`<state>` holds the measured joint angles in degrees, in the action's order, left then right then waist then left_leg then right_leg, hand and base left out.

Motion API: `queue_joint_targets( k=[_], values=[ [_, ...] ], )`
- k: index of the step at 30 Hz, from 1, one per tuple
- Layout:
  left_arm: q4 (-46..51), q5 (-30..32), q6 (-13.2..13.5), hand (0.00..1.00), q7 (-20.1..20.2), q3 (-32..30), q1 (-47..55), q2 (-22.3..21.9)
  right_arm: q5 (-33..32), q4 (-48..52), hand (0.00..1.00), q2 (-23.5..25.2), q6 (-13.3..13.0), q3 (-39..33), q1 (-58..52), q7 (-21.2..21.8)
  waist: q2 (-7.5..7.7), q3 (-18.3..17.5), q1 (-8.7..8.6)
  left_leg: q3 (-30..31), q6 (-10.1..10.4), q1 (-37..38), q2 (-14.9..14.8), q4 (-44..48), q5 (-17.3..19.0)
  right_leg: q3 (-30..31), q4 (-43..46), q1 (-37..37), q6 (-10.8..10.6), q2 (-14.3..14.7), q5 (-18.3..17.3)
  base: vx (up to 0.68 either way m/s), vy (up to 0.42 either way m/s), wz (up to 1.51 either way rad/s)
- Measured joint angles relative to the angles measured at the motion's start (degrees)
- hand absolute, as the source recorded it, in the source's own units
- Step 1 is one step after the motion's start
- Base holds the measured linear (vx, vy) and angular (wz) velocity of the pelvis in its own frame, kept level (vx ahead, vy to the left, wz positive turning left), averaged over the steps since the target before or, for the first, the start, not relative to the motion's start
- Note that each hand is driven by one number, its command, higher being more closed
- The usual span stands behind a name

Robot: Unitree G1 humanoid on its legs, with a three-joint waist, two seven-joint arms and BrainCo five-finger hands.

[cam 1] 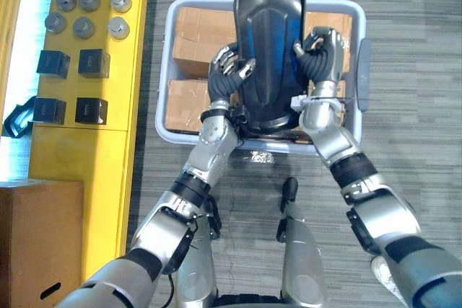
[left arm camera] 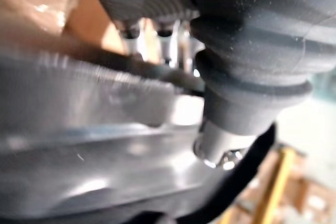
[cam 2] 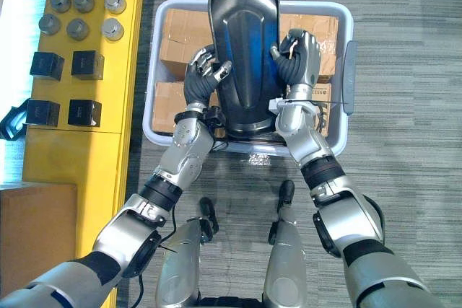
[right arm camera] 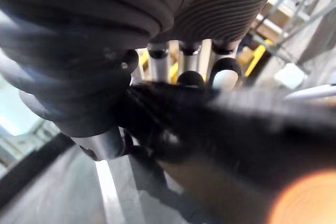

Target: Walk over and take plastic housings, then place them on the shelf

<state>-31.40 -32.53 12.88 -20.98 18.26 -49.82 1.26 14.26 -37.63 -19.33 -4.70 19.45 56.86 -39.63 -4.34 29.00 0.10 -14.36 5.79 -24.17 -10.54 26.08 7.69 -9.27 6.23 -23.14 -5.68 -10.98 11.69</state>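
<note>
Your left robot hand and right robot hand each curl round one side edge of the black plastic housing, over the grey crate. Squeeze equally and lift it straight up before you turn.

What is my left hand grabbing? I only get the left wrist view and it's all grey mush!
Observer: A big black plastic housing. Your left hand is curled round one edge of it.
Operator: Is my other hand helping?
Observer: Yes, the right hand is curled round the opposite edge.
Operator: Where is it all?
Observer: Over a grey bin with cardboard boxes inside. I can't tell if the housing is lifted clear.
</note>
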Motion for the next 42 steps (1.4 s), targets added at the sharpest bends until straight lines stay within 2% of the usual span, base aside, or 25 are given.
queue_joint_targets(
  k=[2, 6, 13, 14, 17, 18, 20, 21, 25, 30, 36, 38, 42],
  values=[
    [-2.1, 1.7, -1.3, 1.00, 1.3, 0.1, -0.1, 0.0, 0.0, -1.3, 1.00, -0.3, 0.0, 1.1, 1.0, 0.0, -0.57, 0.3, 0.41, 0.0, 0.0, -0.2, 0.0, 0.2, 0.4, 0.3, 0.0, -0.4, 0.0, 0.1, 0.0, -0.03, 0.006, -0.07],
    [-4.4, 2.2, -3.0, 1.00, 2.7, 2.0, -0.1, 0.2, 0.2, -1.4, 1.00, -0.6, 0.0, 1.1, 1.0, 0.7, -0.62, 0.3, 0.69, 0.1, -0.2, -2.1, 0.0, 1.6, 0.9, 1.0, 0.3, -2.1, -0.2, 0.1, 0.2, -0.04, 0.002, -0.06],
    [-6.3, 1.0, -2.9, 1.00, 5.6, 3.4, 1.0, 0.3, 2.3, -1.6, 1.00, -1.3, 0.0, 2.6, 1.0, 2.2, -0.69, 0.3, 0.85, 0.2, -0.3, -2.1, 0.2, 2.8, 1.8, 2.0, 1.4, -2.9, -0.3, -0.1, 0.2, -0.04, 0.004, -0.07],
    [-6.4, -0.4, -2.7, 0.00, 5.8, 3.4, 1.5, 0.2, 2.3, -1.7, 1.00, -1.4, 0.0, 3.1, 1.0, 2.2, -0.74, 0.3, 0.87, 0.6, -0.2, -2.1, 0.3, 2.9, 1.9, 2.0, 1.4, -2.9, -0.3, -0.1, 0.2, -0.05, -0.011, -0.04],
    [-7.8, -6.1, -2.0, 0.00, 7.0, 4.5, 1.7, -0.9, 2.3, -1.8, 1.00, -1.5, 0.0, 3.6, 1.0, 2.2, -2.15, 0.9, 1.13, 1.7, -0.2, -2.4, 0.6, 3.6, 2.3, 2.0, 1.9, -3.0, -0.2, -0.1, 0.1, -0.04, 0.001, 0.00],
    [-8.9, -10.0, -2.2, 0.00, 8.9, 4.7, 2.1, -2.2, 2.3, -1.8, 1.00, -1.6, 0.0, 3.5, 1.1, 2.2, -3.31, 0.9, 1.28, 1.9, -0.2, -3.0, 0.6, 4.0, 2.4, 2.0, 2.1, -3.4, -0.2, -0.1, 0.1, -0.05, 0.010, 0.01],
    [-10.2, -12.8, -2.8, 0.00, 11.1, 4.9, 2.1, -3.2, 2.3, -1.8, 1.00, -1.5, 0.0, 3.5, 1.2, 2.2, -3.83, 0.9, 1.68, 2.1, -0.2, -3.7, 0.6, 4.3, 2.5, 2.0, 2.2, -4.1, -0.2, -0.1, 0.1, -0.05, -0.001, -0.01],
    [-11.3, -14.9, -3.4, 1.00, 12.8, 5.0, 2.3, -3.9, 2.4, -2.0, 1.00, -1.2, 0.1, 3.5, 1.2, 2.2, -3.85, 0.9, 1.80, 2.6, -0.2, -4.2, 0.7, 4.4, 2.5, 2.0, 2.3, -4.5, -0.2, 0.0, 0.1, -0.05, -0.019, -0.01],
    [-12.5, -17.2, -4.3, 1.00, 15.0, 5.6, 2.8, -5.3, 2.4, -2.3, 1.00, -0.8, 0.3, 3.3, 1.3, 2.2, -3.85, 0.9, 2.09, 2.8, -0.2, -4.2, 0.8, 4.4, 2.4, 2.1, 2.6, -4.6, -0.3, 0.0, 0.2, -0.01, -0.005, 0.00],
    [-13.6, -20.9, -3.8, 1.00, 15.4, 5.5, 2.7, -5.8, 2.4, -2.3, 1.00, -0.1, 0.4, 3.5, 1.3, 2.2, -3.86, 0.9, 2.01, 2.8, -0.3, -4.0, 0.9, 4.3, 2.4, 2.4, 2.6, -4.6, -0.3, 0.0, 0.2, -0.01, -0.003, -0.02],
    [-14.9, -25.9, 0.0, 1.00, 15.7, 5.8, 3.6, -6.5, 3.6, -2.6, 1.00, 1.6, 0.6, 3.7, 1.4, 2.2, -3.92, 0.8, 1.81, 2.7, -0.3, -3.5, 1.1, 4.2, 2.4, 3.0, 2.6, -4.4, -0.4, 0.0, 0.3, 0.00, 0.000, -0.01],
    [-14.9, -27.9, 2.1, 1.00, 15.7, 5.9, 4.9, -6.9, 4.0, -3.5, 1.00, 2.8, 0.6, 3.8, 1.3, 2.2, -3.95, 0.8, 1.44, 2.7, -0.3, -2.2, 1.2, 3.6, 2.4, 3.0, 2.2, -3.1, -0.4, 0.0, 0.3, 0.00, 0.000, 0.00],
    [-14.9, -27.4, 5.9, 1.00, 14.3, 5.5, 5.4, -8.2, 4.5, -3.4, 1.00, 3.3, 0.5, 3.7, 1.4, 1.8, -4.37, 0.5, 1.47, 2.7, -0.3, -1.9, 1.3, 3.3, 2.4, 3.0, 1.8, -2.8, -0.5, -0.1, 0.3, 0.00, 0.000, 0.00]
  ],
)
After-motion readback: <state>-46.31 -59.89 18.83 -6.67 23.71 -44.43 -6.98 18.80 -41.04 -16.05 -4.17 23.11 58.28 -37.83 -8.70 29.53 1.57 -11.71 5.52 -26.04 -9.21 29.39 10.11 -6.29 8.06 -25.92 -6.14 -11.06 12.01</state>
